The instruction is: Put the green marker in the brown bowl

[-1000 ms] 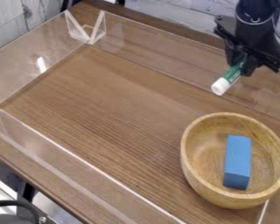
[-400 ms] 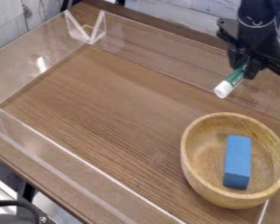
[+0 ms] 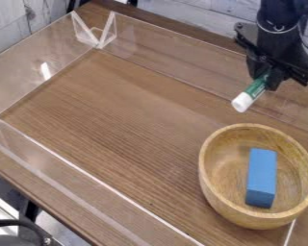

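We see that our gripper (image 3: 261,69) is closed around the green marker (image 3: 250,94), which is tilted above the brown bowl's (image 3: 223,192) far side, apart from it.

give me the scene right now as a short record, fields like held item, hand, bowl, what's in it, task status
held item: green marker, tilted, white end pointing down
hand: shut on the marker, at the upper right of the picture
target: brown bowl, lower right
bowl contents: blue rectangular block
marker vs bowl: outside it, beyond the far rim in this view
surface: brown wooden table
task status: marker not yet in the bowl
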Robot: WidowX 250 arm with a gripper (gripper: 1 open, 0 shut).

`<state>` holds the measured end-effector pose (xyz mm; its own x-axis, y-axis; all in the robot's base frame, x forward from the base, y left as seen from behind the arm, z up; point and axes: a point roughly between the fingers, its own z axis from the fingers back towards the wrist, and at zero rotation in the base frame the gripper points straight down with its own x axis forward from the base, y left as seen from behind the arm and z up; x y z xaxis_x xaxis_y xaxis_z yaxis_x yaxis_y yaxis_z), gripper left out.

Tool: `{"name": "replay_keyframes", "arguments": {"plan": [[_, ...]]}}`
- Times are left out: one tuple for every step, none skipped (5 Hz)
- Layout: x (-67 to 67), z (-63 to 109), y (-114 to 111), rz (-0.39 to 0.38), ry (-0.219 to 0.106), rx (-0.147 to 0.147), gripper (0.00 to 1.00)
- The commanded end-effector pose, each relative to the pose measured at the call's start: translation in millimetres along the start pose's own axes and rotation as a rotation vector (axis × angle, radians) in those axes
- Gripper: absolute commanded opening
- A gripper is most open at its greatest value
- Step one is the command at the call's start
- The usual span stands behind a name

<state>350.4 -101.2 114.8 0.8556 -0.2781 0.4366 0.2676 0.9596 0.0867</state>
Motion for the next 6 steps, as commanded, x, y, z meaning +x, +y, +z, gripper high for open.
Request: {"name": "replay_keyframes", "arguments": {"plan": [[1.8,32.3,-6,0.02,-0.082,0.006,0.0],[-11.6,42.3,-15,0.032,-0.092,0.008,0.0],[-20.6,51.4,-21,0.037,-0.109,0.012,0.0],[-30.5,59.7,-27,0.042,-0.129,0.014,0.0],[-39.6,65.8,-33,0.042,-0.149,0.017,0.0],[-45.5,68.7,-37,0.042,-0.174,0.021,0.0]]}}
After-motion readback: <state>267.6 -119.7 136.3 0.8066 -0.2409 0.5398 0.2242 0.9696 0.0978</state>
